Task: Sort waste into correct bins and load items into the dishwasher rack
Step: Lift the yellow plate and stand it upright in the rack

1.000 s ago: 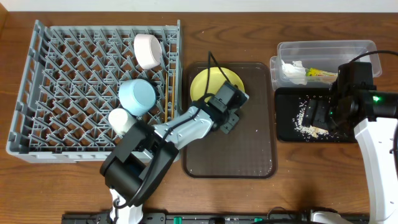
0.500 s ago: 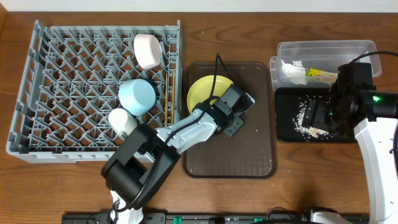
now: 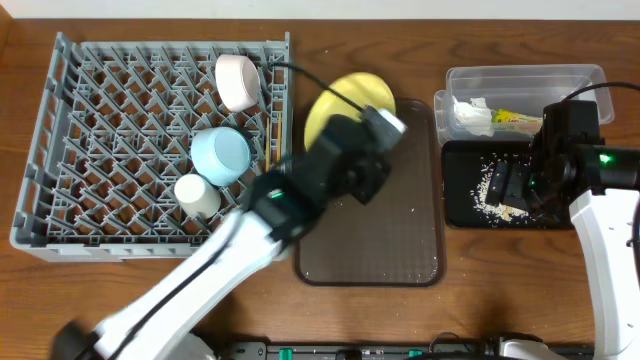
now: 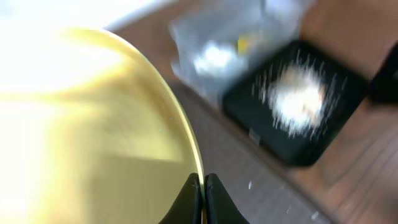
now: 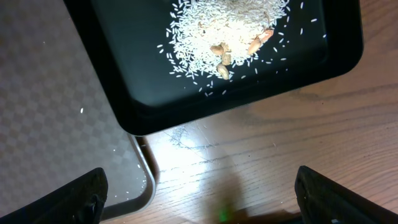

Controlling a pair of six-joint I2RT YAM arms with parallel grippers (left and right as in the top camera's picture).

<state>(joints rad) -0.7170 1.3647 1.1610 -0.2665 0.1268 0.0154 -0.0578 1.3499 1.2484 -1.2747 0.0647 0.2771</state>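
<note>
My left gripper (image 3: 355,135) is shut on the rim of the round yellow plate (image 3: 345,100) and holds it tilted above the far end of the brown tray. In the left wrist view the fingers (image 4: 203,183) pinch the plate's edge (image 4: 93,124). The grey dishwasher rack (image 3: 60,150) holds the light blue bowl (image 3: 221,155), the white bowl (image 3: 238,83), the small white cup (image 3: 197,195) and the chopsticks (image 3: 270,150). My right gripper (image 3: 515,185) is open and empty over the black tray (image 3: 460,210), near its rice scraps (image 5: 224,31). The clear tub (image 3: 525,80) holds the tissue (image 3: 472,115) and the wrapper (image 3: 515,120).
The brown serving tray (image 3: 400,250) lies between the rack and the bins, with small crumbs on it. Its corner shows in the right wrist view (image 5: 62,124) beside the black tray (image 5: 124,93). Bare wood table runs along the front.
My left arm has lifted the yellow plate off the brown tray and carried it up and toward the far edge. The right arm has not moved.
</note>
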